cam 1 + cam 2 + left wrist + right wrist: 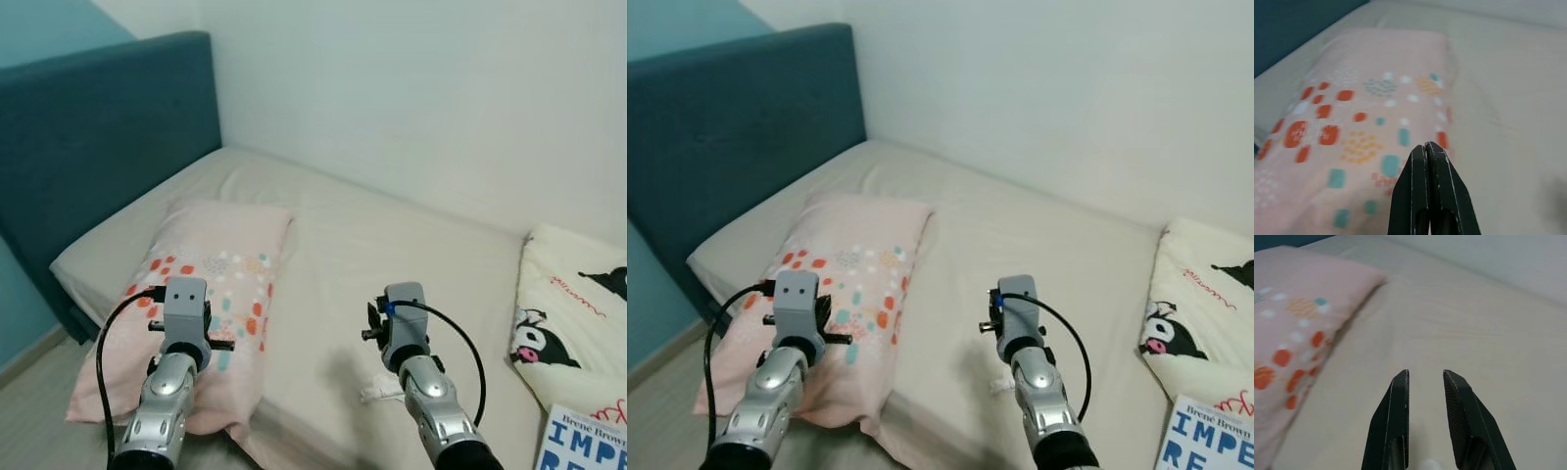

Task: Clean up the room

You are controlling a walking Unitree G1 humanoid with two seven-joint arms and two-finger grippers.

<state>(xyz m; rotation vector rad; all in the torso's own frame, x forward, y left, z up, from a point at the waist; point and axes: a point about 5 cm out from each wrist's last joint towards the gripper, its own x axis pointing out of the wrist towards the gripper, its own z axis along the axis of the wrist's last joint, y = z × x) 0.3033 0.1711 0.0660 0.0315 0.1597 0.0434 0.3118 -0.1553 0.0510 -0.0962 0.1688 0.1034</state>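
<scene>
A: Where are the grippers?

B: Both are raised over the bed (392, 235); the left gripper (1427, 147) hangs above the pink pillow (220, 284), its fingers pressed together with nothing between them; the right gripper (1425, 377) is over bare sheet just beside the pillow's edge, fingers apart and empty.

A: And the things to tidy?

B: The pillow lies near the teal headboard (98, 147), one end hanging over the near edge of the mattress; a cream blanket (573, 304) with cartoon prints is bunched at the right side of the bed; a blue-and-white book (583, 446) sits by its near corner; a small white scrap (377, 394) lies on the sheet below the right arm.
</scene>
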